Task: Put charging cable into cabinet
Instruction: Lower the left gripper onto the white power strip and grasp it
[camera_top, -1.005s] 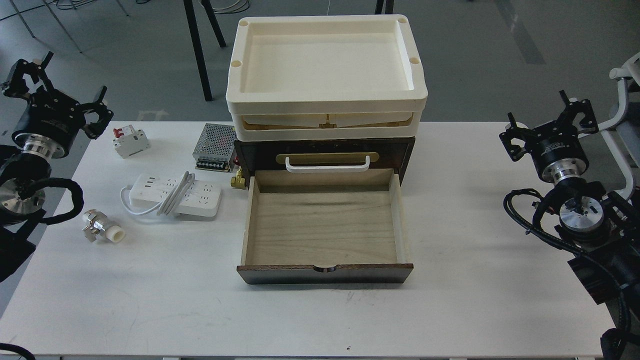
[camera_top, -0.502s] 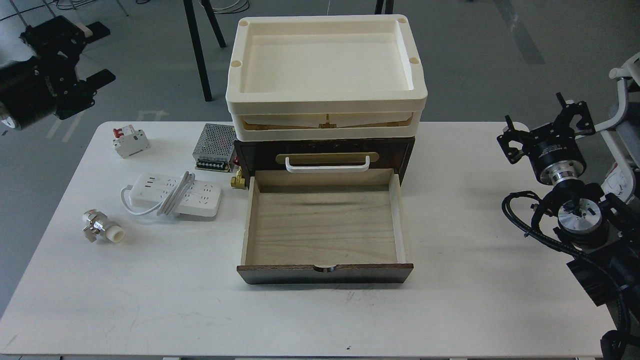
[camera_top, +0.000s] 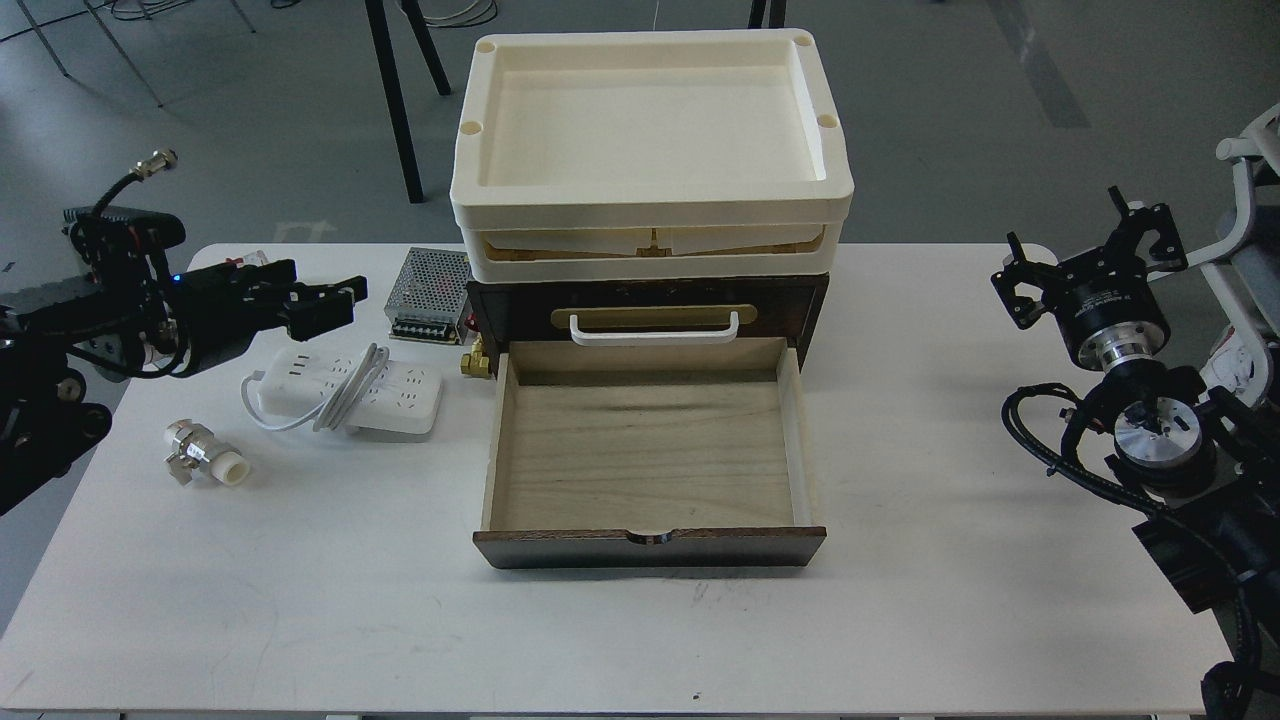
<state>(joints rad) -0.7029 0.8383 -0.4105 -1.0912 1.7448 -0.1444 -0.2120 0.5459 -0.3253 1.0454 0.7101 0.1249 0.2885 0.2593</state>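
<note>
- Left gripper (camera_top: 325, 300) is hovering above the charging cable (camera_top: 345, 392), fingers apart, clamping nothing.
- Right gripper (camera_top: 1095, 255) is idling off the table's (camera_top: 950, 400) right edge, seen end-on; it is open, holding nothing.
- Charging cable is lying flat left of the cabinet (camera_top: 650, 310), cord looped around it.
- Drawer (camera_top: 650, 460) is standing pulled open.

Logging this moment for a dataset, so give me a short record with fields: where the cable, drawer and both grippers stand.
charging cable: flat on the table, left of the cabinet, ungrasped
cabinet: drawer pulled out, nothing in it
left gripper: fingers open, beyond the cable's far edge, not holding it
right gripper: open, holding nothing, off to the right
on cabinet: cream trays
</note>
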